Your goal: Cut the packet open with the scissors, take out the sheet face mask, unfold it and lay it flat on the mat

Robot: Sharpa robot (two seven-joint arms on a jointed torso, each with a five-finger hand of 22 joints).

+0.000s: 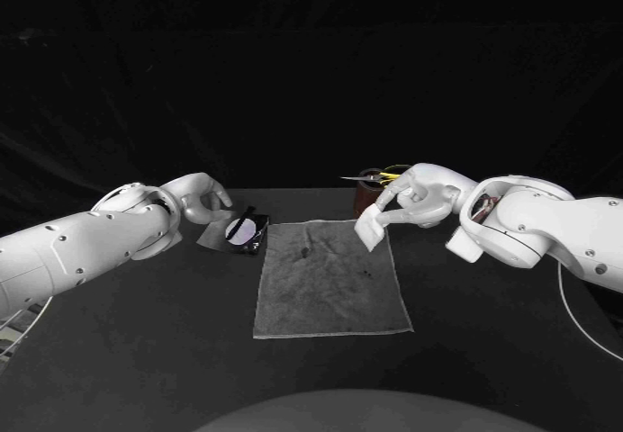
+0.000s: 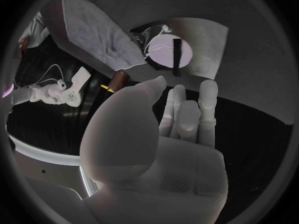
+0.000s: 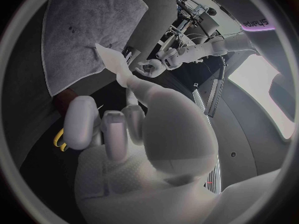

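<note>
Packet (image 1: 238,229) (image 2: 187,47) lies flat on the black counter (image 1: 156,351), just beside the far left corner of the mat. It is silver-grey, and a pale round patch and a short black strip show on its upper face.

To its left is the left hand (image 1: 194,200) (image 2: 162,149), at the end of the white arm that comes in from that side. This hand holds nothing. Its fingers (image 2: 187,114) are stretched out almost side by side toward the packet, with the thumb set apart from them. The left wrist view shows a strip of dark counter between the fingertips and the packet's edge, so they seem not to touch.

In the middle lies the grey mat (image 1: 331,283) (image 2: 99,30) (image 3: 81,30), a rectangle spread flat on the counter with its long side running away from the robot.

At the mat's far right corner hangs the sheet face mask (image 1: 372,227) (image 3: 115,64), white and folded into a small flat piece. The right hand (image 1: 418,198) (image 3: 143,149) pinches its upper end between the thumb and a finger, while the other fingers are bent and hold nothing. The mask's lower edge does not touch the mat.

Just behind the right hand are the scissors (image 1: 367,179), with yellow handles, lying across the top of a small brown holder (image 2: 119,77).
</note>
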